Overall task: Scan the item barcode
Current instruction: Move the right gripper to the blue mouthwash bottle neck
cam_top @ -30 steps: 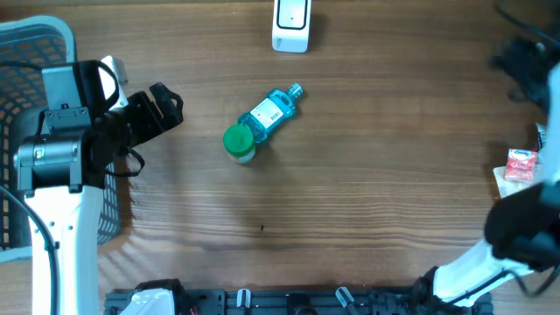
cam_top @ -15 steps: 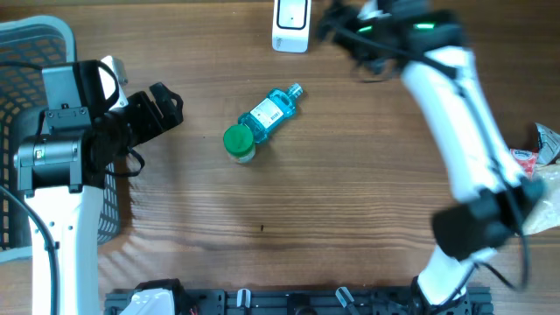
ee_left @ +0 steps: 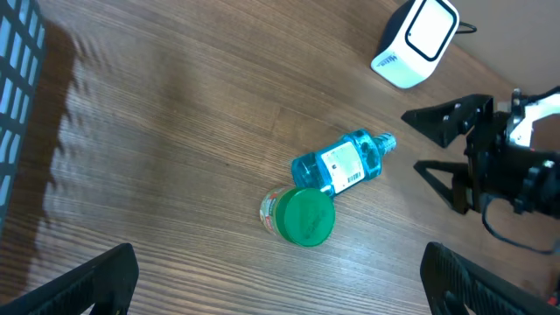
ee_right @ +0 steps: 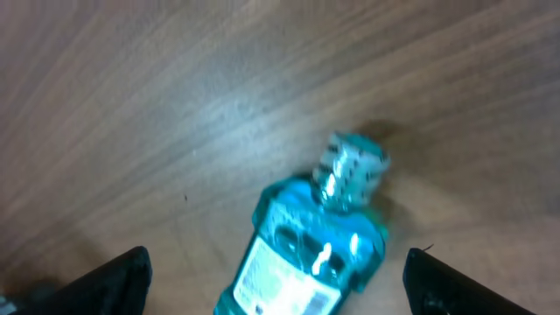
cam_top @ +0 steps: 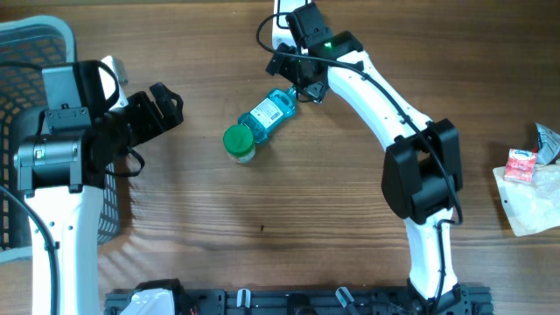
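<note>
I'm looking at the blue bottle [cam_top: 268, 112] lying on its side around the middle of the tabletop [cam_top: 350, 227], cap end pointing toward the white scanner [ee_left: 414, 42] at the far edge and its white label facing up. A little jar with a green lid [cam_top: 237, 143] is sitting right up against the bottle's base. My right hand [ee_left: 411, 140] is hovering just past the cap end of the bottle, between it and the scanner, with its fingers spread wide and gripping nothing. In the right wrist view the cap is sitting between the two fingertips, but I can't tell if anything is touching yet since that picture is pretty blurry. The left hand [cam_top: 171, 107] is hanging well off to the left of the bottle beside the gray basket [cam_top: 26, 39], also wide open and empty. Over at the right edge there's a small red and white packet [cam_top: 521, 164] lying on a clear plastic bag [cam_top: 534, 201].
</note>
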You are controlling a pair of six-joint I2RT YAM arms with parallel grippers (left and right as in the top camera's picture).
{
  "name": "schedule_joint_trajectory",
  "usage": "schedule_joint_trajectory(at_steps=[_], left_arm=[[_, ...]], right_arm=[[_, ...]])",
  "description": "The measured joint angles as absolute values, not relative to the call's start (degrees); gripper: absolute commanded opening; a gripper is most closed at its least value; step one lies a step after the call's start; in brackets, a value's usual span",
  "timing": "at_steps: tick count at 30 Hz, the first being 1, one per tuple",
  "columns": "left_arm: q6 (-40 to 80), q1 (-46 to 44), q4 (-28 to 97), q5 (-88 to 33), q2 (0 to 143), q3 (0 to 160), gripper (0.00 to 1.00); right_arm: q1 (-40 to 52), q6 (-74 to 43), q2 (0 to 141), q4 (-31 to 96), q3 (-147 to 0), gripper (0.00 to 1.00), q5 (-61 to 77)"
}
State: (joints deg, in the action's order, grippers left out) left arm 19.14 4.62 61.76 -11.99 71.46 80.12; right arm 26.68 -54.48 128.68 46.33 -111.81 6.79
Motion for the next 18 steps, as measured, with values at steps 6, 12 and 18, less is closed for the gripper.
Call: schedule_joint_trajectory(at_steps=[6, 12, 18], left_arm=[[19.1, 4.6, 61.8, -12.0, 71.5, 80.1, 1.0], [19.1, 4.6, 61.8, -12.0, 71.5, 80.1, 1.0], [19.2, 4.6, 61.8, -12.0, 71.5, 80.1, 1.0]], right_arm=[[26.7, -55.7, 132.9, 44.4, -111.8, 0.9, 6.0], [26.7, -57.3, 136.0, 43.9, -111.8, 0.82, 4.7], [26.7, -60.1, 136.0, 43.6, -111.8, 0.62, 3.0]])
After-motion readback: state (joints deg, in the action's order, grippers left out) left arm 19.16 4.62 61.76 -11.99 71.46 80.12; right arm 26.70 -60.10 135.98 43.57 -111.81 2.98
